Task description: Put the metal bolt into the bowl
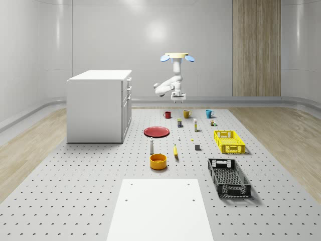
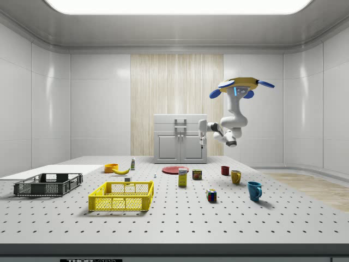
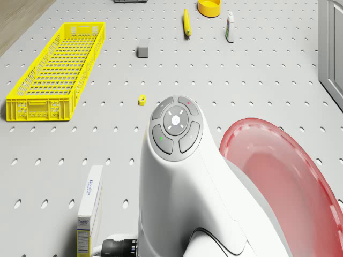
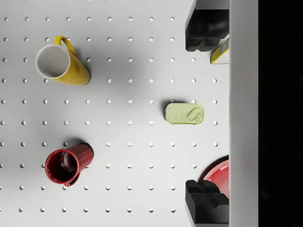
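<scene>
The orange bowl [image 1: 158,161] stands on the table near the front, next to a banana [image 3: 186,21] and a small white bottle [image 3: 230,27]. A tiny yellowish piece [image 3: 142,99] lies beside a grey cube [image 3: 143,51]; I cannot tell whether it is the bolt. The drone [image 1: 177,56] hovers high over the far part of the table. Its gripper [image 4: 204,118] hangs open and holds nothing, in the air above a green tin [image 4: 184,113], far from the bowl [image 3: 209,7].
A red plate [image 1: 156,131] lies just in front of the arm. A red mug [image 4: 66,163], a yellow mug [image 4: 61,61] and a blue mug [image 1: 209,113] stand at the back. Yellow crate [image 1: 228,141] and black crate [image 1: 228,176] sit at the whole-scene view's right, a cabinet [image 1: 98,105] at its left.
</scene>
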Tool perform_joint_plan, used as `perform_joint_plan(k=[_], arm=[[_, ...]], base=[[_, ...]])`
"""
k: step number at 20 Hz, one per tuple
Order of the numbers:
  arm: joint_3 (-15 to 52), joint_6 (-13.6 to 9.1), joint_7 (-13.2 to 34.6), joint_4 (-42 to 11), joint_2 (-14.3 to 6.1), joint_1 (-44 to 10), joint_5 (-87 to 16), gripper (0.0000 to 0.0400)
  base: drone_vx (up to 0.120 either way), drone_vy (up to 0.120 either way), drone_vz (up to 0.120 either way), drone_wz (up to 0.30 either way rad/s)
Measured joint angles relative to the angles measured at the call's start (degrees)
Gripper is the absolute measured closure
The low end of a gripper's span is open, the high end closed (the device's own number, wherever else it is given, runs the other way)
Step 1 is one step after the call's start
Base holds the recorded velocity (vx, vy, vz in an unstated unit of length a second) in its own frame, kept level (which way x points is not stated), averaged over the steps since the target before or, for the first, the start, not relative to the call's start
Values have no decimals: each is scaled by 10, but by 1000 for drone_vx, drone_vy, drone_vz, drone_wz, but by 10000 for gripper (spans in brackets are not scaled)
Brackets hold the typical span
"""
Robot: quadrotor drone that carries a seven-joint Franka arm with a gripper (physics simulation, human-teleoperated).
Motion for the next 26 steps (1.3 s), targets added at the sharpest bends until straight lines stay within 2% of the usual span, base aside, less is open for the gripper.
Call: perform_joint_plan(k=[5,11,18,20,26], arm=[[8,10,9,1,-16,-11,6,0],[15,25,17,2,-35,-20,15,0],[22,43,24,3,-55,-28,26,0],[24,48,26,4,-61,-30,29,0],[28,63,31,5,-77,-35,37,0]], base=[[120,-80,-120,0],[120,0,-13,0],[120,0,-120,0],[120,0,0,0],[120,0,-93,0]])
